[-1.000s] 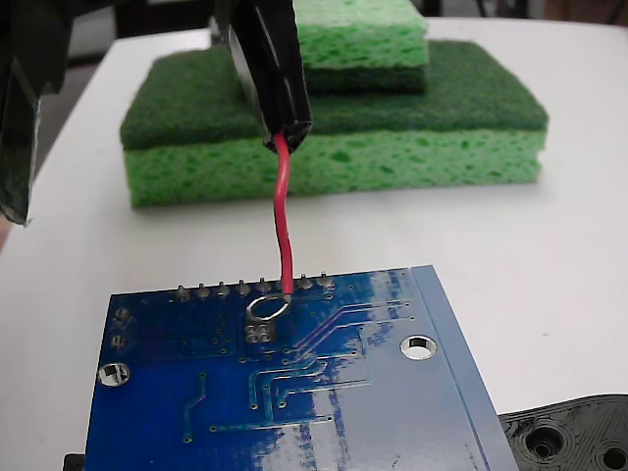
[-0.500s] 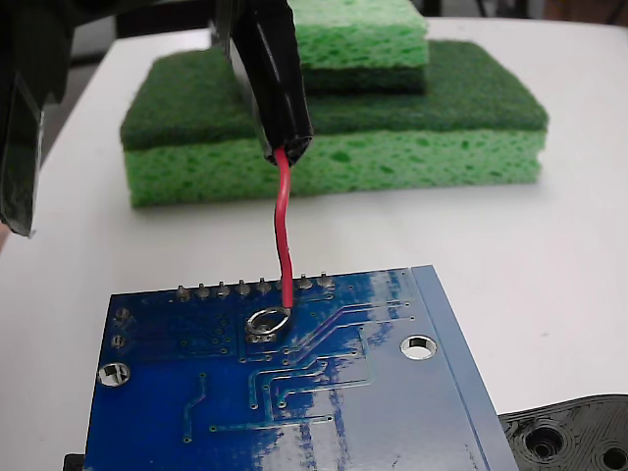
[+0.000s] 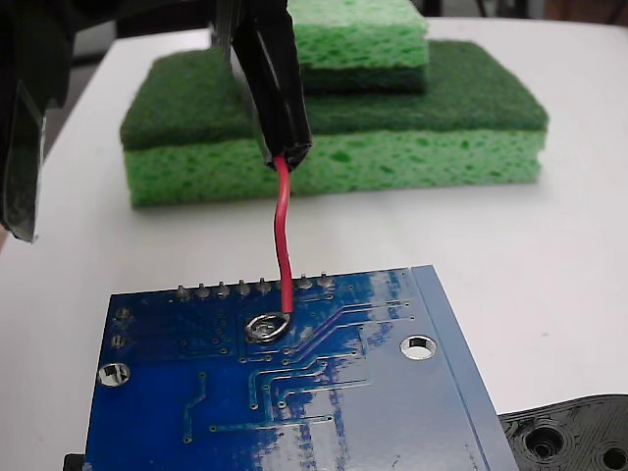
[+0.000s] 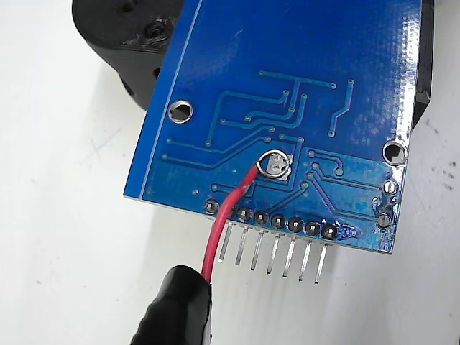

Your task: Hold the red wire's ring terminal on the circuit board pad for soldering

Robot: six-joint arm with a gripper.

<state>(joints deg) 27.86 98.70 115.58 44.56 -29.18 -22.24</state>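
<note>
table [image 3: 549, 226]: white and matte, plain under everything i can see; in my wrist view it shows a few faint scuffs.
far left, fixed view: a dark blurred part [image 3: 25, 118] close to the camera hides the table's left edge; i cannot tell what it is.
sponges [image 3: 334, 147]: two green ones stacked at the back of the table, the lower with a darker scouring layer on top, the upper with one underneath, well behind the board.
my gripper: i cannot tell how my jaws stand; no fingertips show clearly, only the black sleeve [image 3: 280, 98] hanging down from my end.
red wire [image 3: 283, 235]: runs from the sleeve's lower end down to the board, bowed slightly, crossing the row of solder bumps [image 3: 253, 287].
ring terminal [image 3: 267, 325]: lies flat on the silvery pad [image 4: 277, 164], touching it, below and in front of my sleeve.
circuit board [image 3: 373, 412]: glossy blue, near the camera, with header pins at its lower edge in my wrist view.
mounting hole [image 3: 419, 346]: right of the ring, apart from it.
black plastic part [image 3: 574, 437]: bottom right corner, with holes, beside the board.
</note>
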